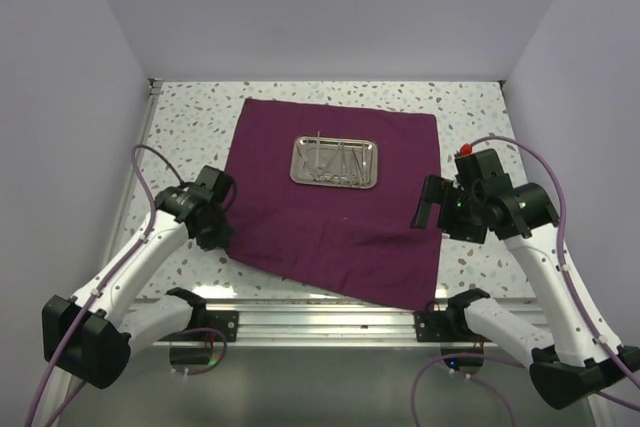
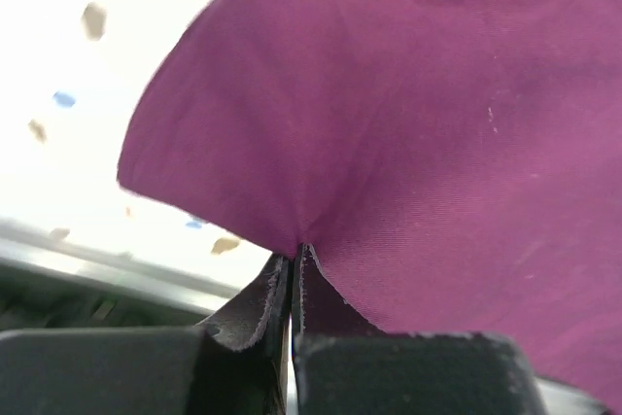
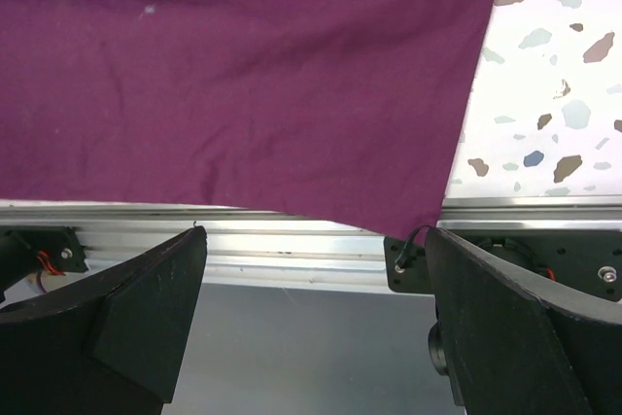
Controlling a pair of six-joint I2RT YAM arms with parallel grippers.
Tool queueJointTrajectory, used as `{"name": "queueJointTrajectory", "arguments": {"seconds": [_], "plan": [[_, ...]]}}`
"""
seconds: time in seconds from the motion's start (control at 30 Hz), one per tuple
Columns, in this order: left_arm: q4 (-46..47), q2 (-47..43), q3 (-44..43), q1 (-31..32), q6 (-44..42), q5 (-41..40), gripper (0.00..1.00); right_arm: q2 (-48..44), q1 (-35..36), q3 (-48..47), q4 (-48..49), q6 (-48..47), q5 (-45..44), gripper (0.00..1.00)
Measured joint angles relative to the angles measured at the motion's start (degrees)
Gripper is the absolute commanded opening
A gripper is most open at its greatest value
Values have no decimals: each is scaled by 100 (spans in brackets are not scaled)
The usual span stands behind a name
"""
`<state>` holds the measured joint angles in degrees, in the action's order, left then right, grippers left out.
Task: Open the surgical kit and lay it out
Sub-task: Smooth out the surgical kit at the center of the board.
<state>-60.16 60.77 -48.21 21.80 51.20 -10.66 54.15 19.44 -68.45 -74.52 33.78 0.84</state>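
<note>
The dark purple cloth wrap (image 1: 335,197) lies spread open on the speckled table. The shiny steel tray (image 1: 335,161) sits on its far half with several thin silver instruments (image 1: 333,157) inside. My left gripper (image 1: 228,219) is shut on the cloth's left edge; in the left wrist view the cloth (image 2: 408,123) is pinched between the fingertips (image 2: 248,313). My right gripper (image 1: 427,209) is open and empty above the cloth's right edge. The right wrist view shows the cloth (image 3: 243,75) and its near right corner hanging over the table's front rail.
An aluminium rail (image 1: 330,312) runs along the table's near edge, with both arm bases bolted to it. White walls enclose the table on three sides. Bare speckled tabletop (image 1: 185,117) shows left, right and behind the cloth.
</note>
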Motion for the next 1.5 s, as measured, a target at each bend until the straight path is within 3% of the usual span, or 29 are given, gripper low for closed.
{"name": "queueJointTrajectory", "arguments": {"seconds": [0.03, 0.2, 0.23, 0.27, 0.3, 0.47, 0.67, 0.83, 1.03, 1.33, 1.5], "plan": [[-219, -22, -17, 4, -4, 22, 5, 31, 0, -2, 2, -2, -7, 98], [-905, -313, -20, 9, -122, 450, 9, 229, 0, -87, -20, 0, -136, 98], [-953, -483, -15, 9, -129, 632, 26, 258, 0, -140, -26, 0, -160, 99], [-997, -686, -15, 9, -153, 817, 50, 284, 0, -201, -44, -2, -201, 98], [-1060, -896, -13, 9, -173, 1008, 99, 291, 0, -258, -50, -4, -256, 98], [-1362, -1453, 31, 13, -136, 1685, 100, 365, 0, -409, -109, -22, -461, 98], [-1526, -535, -1010, 20, -389, 1401, 100, 931, -17, -409, 151, -22, -417, 98], [-621, 833, -2015, -136, -1137, 1102, 100, 1635, -321, -413, 1008, -42, -186, 98], [741, 3442, -3298, -1126, -1978, 1300, 95, 3412, -1300, -581, 2151, 9, 385, 98], [1552, 6579, -6424, -1875, -2857, 1283, 89, 5517, -1631, -2411, 3211, 223, 201, 98], [1888, 7462, -7257, -2070, -3005, 1436, 82, 6566, -1604, -3401, 3333, 264, -363, 98]]}}
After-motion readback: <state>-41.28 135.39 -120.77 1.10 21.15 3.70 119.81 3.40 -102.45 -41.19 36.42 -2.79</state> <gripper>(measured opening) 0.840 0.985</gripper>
